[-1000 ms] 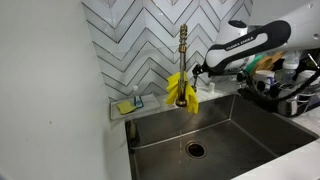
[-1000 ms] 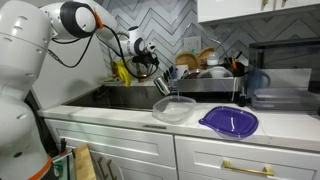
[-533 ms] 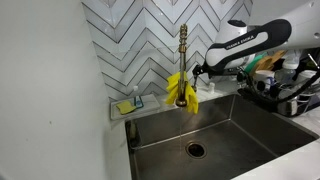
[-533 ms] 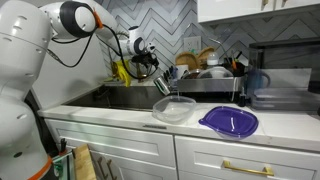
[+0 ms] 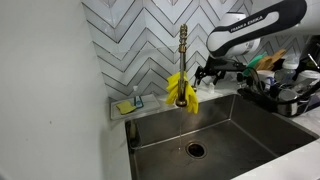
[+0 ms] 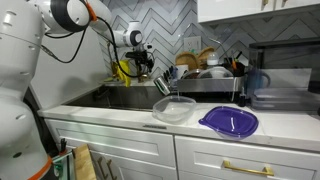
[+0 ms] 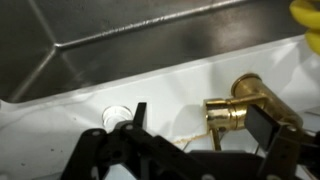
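So the robot's tool (image 7: 197, 115) has its jaws spread wide with nothing in them. You can see both dark fingers (image 7: 138, 115) in the wrist view, and there's plenty of daylight between them. It's hovering over the back edge of the stainless steel sink (image 5: 235, 125), just beside the tall brass faucet (image 5: 183, 45). In the wrist view the faucet's brass base (image 7: 238, 108) sits on the white ledge (image 7: 60, 125) behind the basin. It falls within the gap between the fingers, closer to the one on the right of the picture, and as far as I can tell neither finger is touching it.

A pair of yellow rubber gloves is draped over the lower part of the faucet, and the tool (image 5: 204, 73) is level with it, close by. There's also a small round clear cap (image 7: 117, 117) on the ledge near the other finger.

A loaded dish rack (image 6: 205, 75) stands past the sink. On the bench (image 6: 120, 112) in front, a clear plastic bowl (image 6: 173, 109) sits near a purple lid (image 6: 230, 121).
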`<state>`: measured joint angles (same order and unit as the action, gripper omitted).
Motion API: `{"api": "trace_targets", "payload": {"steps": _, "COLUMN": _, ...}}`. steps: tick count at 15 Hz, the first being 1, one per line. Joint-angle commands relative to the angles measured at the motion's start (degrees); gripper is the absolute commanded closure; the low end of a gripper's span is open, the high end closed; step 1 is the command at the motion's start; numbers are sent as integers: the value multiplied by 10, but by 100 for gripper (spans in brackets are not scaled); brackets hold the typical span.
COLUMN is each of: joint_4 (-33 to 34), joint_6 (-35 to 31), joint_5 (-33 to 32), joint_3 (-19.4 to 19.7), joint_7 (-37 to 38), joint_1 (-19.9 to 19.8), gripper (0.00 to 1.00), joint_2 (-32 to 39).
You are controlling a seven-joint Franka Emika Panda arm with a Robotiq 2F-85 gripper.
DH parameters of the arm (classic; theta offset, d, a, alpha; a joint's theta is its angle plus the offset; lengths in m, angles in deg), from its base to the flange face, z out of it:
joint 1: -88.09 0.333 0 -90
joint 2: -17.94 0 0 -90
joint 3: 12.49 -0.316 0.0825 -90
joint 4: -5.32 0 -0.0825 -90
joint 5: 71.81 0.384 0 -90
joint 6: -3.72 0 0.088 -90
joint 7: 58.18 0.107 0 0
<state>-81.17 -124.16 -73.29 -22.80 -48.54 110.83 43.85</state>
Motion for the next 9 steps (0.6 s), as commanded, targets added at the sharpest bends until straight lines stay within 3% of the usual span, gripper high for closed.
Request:
{"api": "trace_targets", "payload": {"steps": 1, "joint_4": -22, "joint_6": 121, "joint_5": 35, "joint_3": -18, "joint_7": -13, "joint_1": -24, "gripper": 0, "joint_2": -50}}
{"api": "trace_targets", "payload": {"steps": 6, "joint_4": -101, "joint_6": 203, "joint_5": 51, "joint_3": -14, "joint_7": -91, "joint_1": -67, "gripper": 0, "joint_2": -141}}
{"api": "trace_targets", "payload": {"steps": 9, "joint_4": -171, "joint_6": 190, "joint_5": 53, "joint_3": -8, "joint_7": -160, "joint_1": -99, "gripper": 0, "joint_2": -203}}
